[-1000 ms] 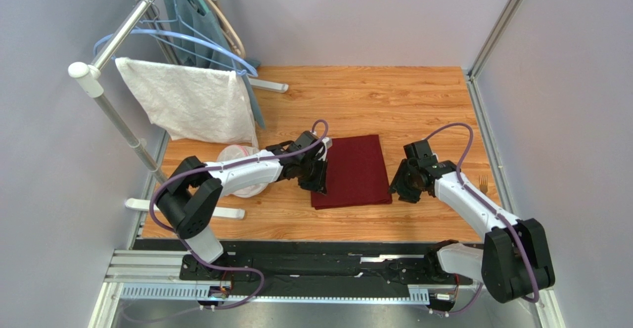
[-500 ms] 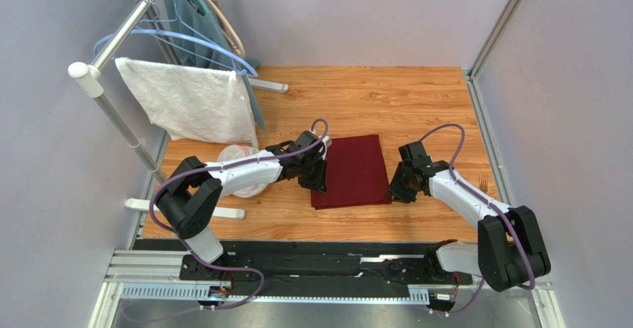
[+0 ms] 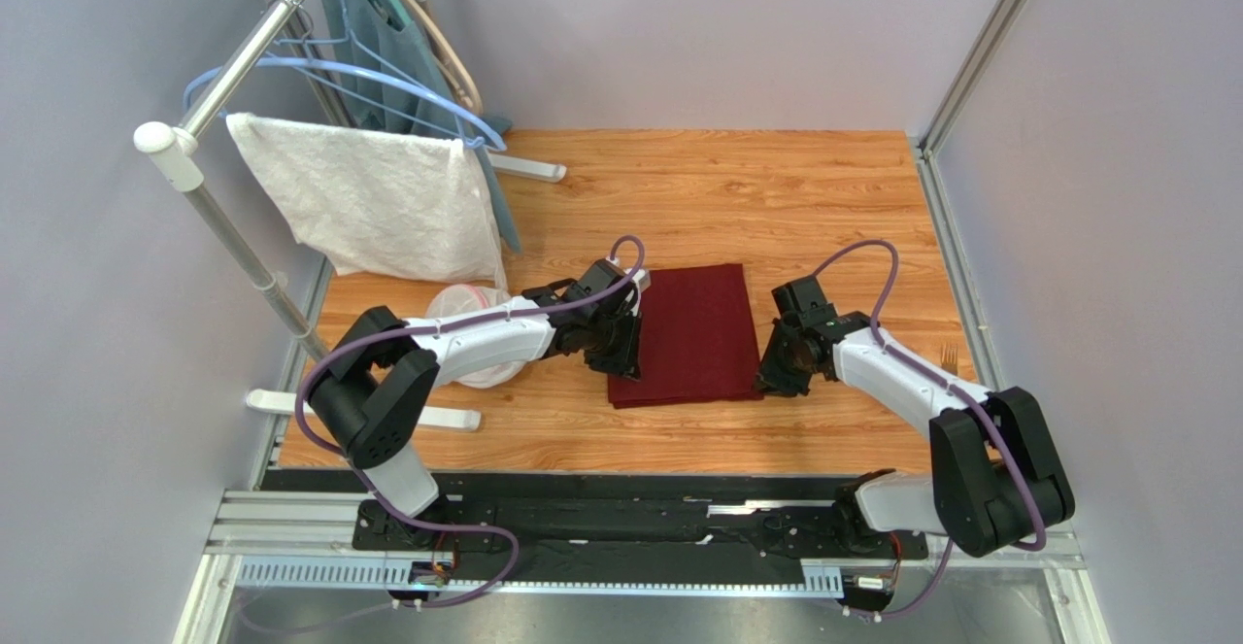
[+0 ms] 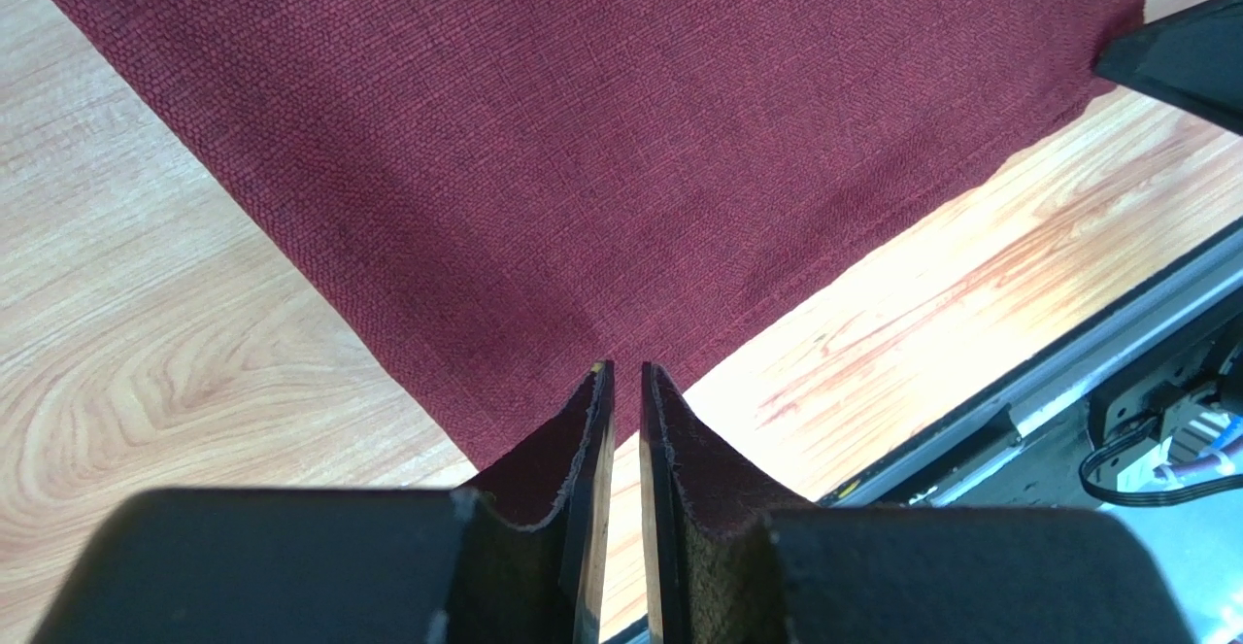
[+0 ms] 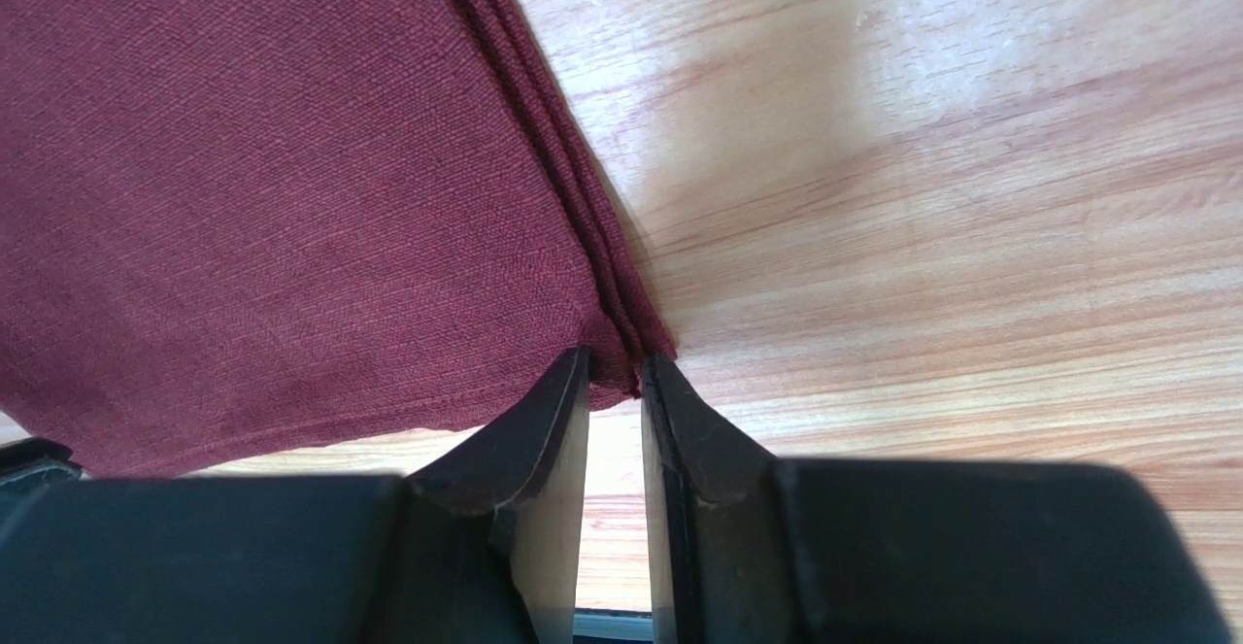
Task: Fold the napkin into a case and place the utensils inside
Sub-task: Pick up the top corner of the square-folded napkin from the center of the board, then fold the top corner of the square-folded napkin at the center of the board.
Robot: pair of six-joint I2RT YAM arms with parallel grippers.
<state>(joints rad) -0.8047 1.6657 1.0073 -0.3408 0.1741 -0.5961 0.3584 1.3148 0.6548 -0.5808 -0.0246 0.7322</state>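
Observation:
The maroon napkin [image 3: 698, 335] lies folded into a rectangle in the middle of the wooden table. My left gripper [image 3: 625, 362] sits at its near-left corner. In the left wrist view the jaws stand almost together on the napkin's [image 4: 613, 163] near edge, and the cloth puckers toward the tips [image 4: 625, 370]. My right gripper [image 3: 769, 378] is at the near-right corner. There the layered corner of the napkin [image 5: 292, 163] is bunched between the nearly closed tips [image 5: 616, 364]. A small utensil [image 3: 951, 359] shows at the table's right edge, partly hidden by my right arm.
A white textured towel [image 3: 372, 200] hangs on a rack at the back left, with blue hangers [image 3: 394, 79] above it. A pale round container [image 3: 470, 327] sits under my left arm. The rack's foot [image 3: 365, 413] and a black rail [image 3: 628, 506] run along the near edge.
My right gripper has slid left to the napkin's near-right corner and its jaws have narrowed onto it. The left gripper has stayed where it was.

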